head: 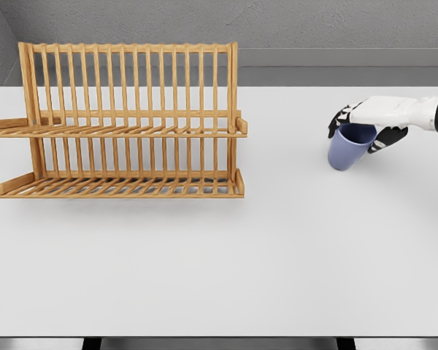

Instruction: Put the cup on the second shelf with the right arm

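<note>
Cup (347, 148) hangs tilted beneath the right hand (368, 124), whose fingers grip its rim.

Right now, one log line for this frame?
right hand: shut on blue-grey plastic cup, tilted, above white table | slatted two-tier wooden dish rack: far left, shelves empty | left arm: unseen

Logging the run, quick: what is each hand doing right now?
Left hand: not in view.
Right hand: closed around the blue cup, held tilted, right of the wooden rack.
</note>
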